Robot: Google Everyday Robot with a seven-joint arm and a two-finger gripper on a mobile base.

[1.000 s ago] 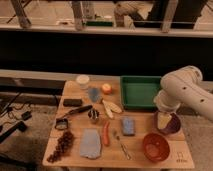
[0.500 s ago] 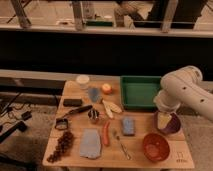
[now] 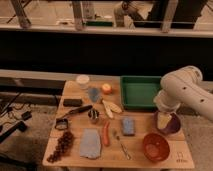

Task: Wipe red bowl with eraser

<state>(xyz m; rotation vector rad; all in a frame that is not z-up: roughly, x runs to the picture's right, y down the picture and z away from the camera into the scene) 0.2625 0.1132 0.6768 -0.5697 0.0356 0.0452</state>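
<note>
Confusion of bowls is risked, since the released, empty gripper [image 3: 163, 120] is held over the purple bowl [image 3: 176, 125], the red bowl [image 3: 155, 146] just beside it, the eraser [image 3: 72, 102] well apart.

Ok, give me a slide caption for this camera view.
Gripper above the purple bowl; eraser lying untouched on the opposite side, red bowl beside the purple one.

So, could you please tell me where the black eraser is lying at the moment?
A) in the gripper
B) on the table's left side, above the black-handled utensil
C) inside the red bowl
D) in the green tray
B: the eraser lies flat at far left, well away from the red bowl, while the gripper hangs over the purple bowl at the right.
</note>
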